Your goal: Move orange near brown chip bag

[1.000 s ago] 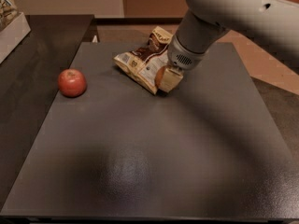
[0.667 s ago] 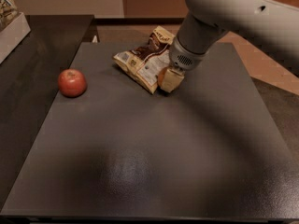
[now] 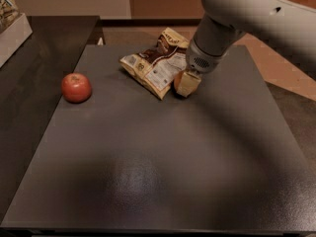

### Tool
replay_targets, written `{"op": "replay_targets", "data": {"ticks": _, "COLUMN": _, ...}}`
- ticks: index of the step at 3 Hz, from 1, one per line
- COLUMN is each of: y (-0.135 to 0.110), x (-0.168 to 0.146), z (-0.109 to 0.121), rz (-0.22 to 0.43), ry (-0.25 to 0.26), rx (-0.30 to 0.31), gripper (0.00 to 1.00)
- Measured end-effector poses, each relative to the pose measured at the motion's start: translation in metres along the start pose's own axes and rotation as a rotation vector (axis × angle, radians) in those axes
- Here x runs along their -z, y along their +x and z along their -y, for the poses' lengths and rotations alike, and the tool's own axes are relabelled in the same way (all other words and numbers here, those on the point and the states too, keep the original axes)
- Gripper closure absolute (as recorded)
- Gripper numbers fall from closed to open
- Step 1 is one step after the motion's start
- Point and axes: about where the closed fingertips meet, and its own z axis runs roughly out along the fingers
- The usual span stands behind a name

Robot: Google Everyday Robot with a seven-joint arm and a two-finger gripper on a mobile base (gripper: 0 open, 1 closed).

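The brown chip bag (image 3: 154, 63) lies wrinkled at the back middle of the dark table (image 3: 158, 172), its white label panel facing the front. My gripper (image 3: 186, 83) is down at the table just right of the bag's front corner. It is starting to open around the orange (image 3: 177, 82), of which only a narrow orange sliver shows beside the tan finger (image 3: 191, 85). The orange sits right against the bag's edge. The pale arm reaches in from the upper right.
A red apple (image 3: 76, 87) sits near the table's left edge. A white box (image 3: 11, 33) stands on the darker counter at the far left. The table's right edge drops to a tan floor.
The gripper has shifted a little to the right and started to open; the orange is still beside the bag.
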Motion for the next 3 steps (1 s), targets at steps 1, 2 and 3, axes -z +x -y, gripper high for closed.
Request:
{"op": "replay_targets", "data": {"ticks": 1, "y": 0.0033, "x": -0.0018, "z": 0.0010, "rz": 0.002, "ry": -0.002, "rx": 0.001, "gripper": 0.59}}
{"op": "replay_targets", "data": {"ticks": 2, "y": 0.0032, "x": -0.0019, "z": 0.0010, "rz": 0.002, "ry": -0.002, "rx": 0.001, "gripper": 0.36}}
{"op": "replay_targets", "data": {"ticks": 3, "y": 0.0027, "x": -0.0024, "z": 0.0002, "rz": 0.001, "ry": -0.003, "rx": 0.003, "gripper": 0.13}}
